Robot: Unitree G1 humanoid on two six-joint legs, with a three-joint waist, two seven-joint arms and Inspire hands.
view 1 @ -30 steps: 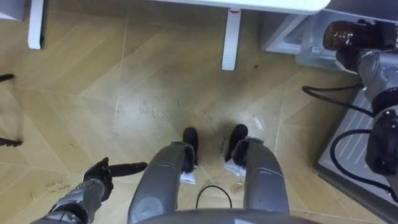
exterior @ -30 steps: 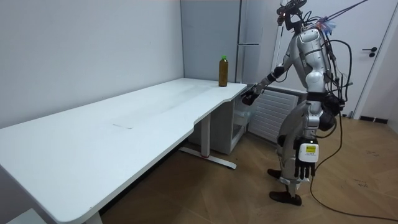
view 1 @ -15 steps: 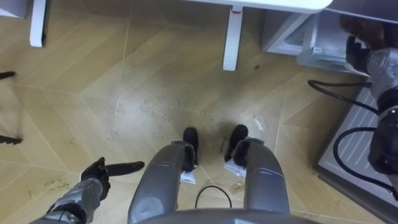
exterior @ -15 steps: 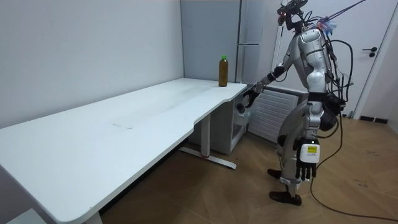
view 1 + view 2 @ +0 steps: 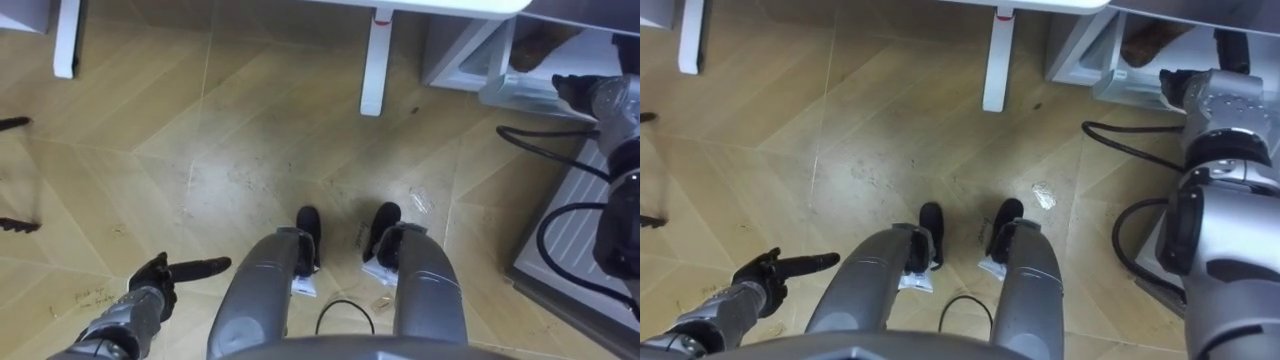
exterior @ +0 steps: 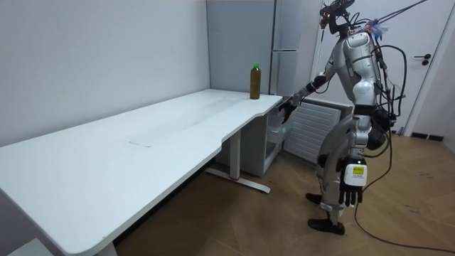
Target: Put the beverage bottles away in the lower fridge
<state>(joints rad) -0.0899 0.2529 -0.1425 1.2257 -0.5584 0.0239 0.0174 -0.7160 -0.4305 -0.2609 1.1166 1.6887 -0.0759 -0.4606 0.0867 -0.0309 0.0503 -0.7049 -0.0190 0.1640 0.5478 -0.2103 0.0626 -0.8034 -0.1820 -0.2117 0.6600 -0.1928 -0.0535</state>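
Room view: white table (image 6: 142, 142) carries bottle (image 6: 254, 80); left hand (image 5: 152, 290) relaxed; right hand (image 5: 572, 86) at fridge (image 6: 274, 148), grip unclear.

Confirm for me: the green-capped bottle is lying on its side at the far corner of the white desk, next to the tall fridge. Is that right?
Not quite. The green-capped bottle stands upright, not on its side, as the room view shows. The rest holds: it is at the far corner of the white desk, next to the tall fridge.
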